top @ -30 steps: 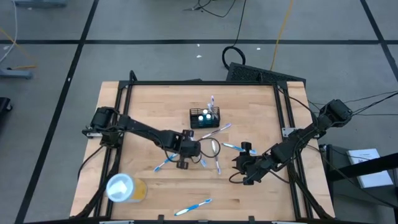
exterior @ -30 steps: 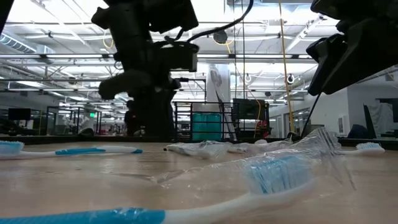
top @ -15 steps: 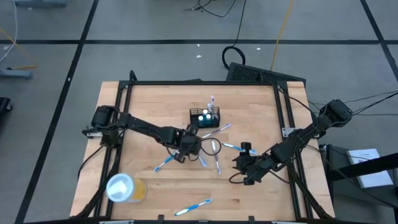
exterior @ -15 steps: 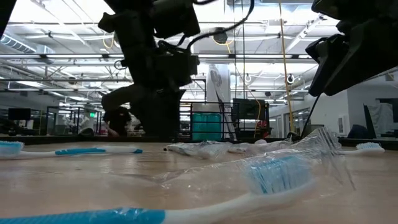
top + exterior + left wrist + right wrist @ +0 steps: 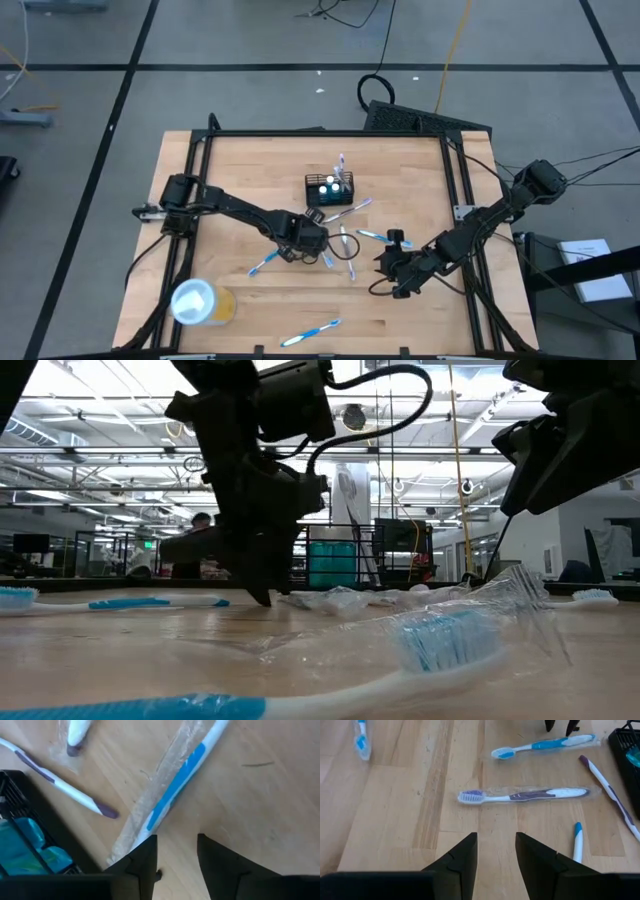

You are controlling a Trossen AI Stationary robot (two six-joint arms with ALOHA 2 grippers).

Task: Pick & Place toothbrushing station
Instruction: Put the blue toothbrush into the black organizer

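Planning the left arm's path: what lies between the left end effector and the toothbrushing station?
High view: bare wood between the left end effector and the toothbrushing station; a wrapped toothbrush lies just alongside.

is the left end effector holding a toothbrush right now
No. In the left wrist view the left end effector has only bare wood between its fingers, and the blue-and-white toothbrush lies on the table just beyond them.

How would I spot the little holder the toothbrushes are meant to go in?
Look at the far middle of the wooden table. The small black wire-mesh rectangular holder stands there, a toothbrush already upright in it. It is the only dark boxy thing, unlike the yellow cup with white lid near the front-left corner.
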